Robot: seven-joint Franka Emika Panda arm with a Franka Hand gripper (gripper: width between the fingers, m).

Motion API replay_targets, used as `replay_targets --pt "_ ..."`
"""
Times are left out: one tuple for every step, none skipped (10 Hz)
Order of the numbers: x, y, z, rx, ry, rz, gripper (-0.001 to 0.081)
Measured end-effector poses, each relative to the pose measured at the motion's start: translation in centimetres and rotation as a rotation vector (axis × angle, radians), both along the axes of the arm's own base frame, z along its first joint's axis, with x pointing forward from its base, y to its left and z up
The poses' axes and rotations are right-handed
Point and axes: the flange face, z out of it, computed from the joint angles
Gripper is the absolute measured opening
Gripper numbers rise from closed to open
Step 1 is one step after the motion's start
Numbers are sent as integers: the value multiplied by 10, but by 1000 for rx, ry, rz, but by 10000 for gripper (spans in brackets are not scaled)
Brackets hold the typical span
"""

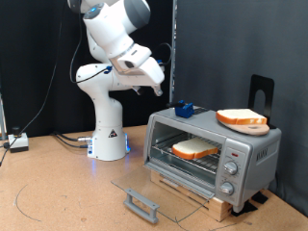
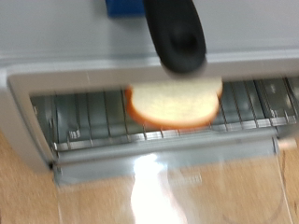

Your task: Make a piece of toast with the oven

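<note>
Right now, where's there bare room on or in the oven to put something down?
On the oven top, bare metal lies between the blue object and the slice. Inside, the rack is bare beside the piece of toast. The gripper hangs above.

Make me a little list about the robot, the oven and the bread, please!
pincer: up in the air above the oven's top, holding nothing that shows
oven: silver-grey box, glass door dropped open
bread inside: one slice lying on the wire rack
bread on top: second slice on the oven's roof
blue thing: small, on the roof toward the exterior view's left
knobs: on the panel at the exterior view's right
</note>
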Motion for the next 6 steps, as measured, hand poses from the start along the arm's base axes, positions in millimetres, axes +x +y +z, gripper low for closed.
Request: replay_targets --pt "2 -14 -2 0 -6 -19 809" --pt "5 -28 -2 4 -5 -34 809" --pt "8 -41 -2 7 0 -48 809" --pt "12 -55 -3 3 1 -57 809" --pt "16 -68 -4 -2 -7 -55 809" --pt "21 -76 -6 0 -4 -43 809"
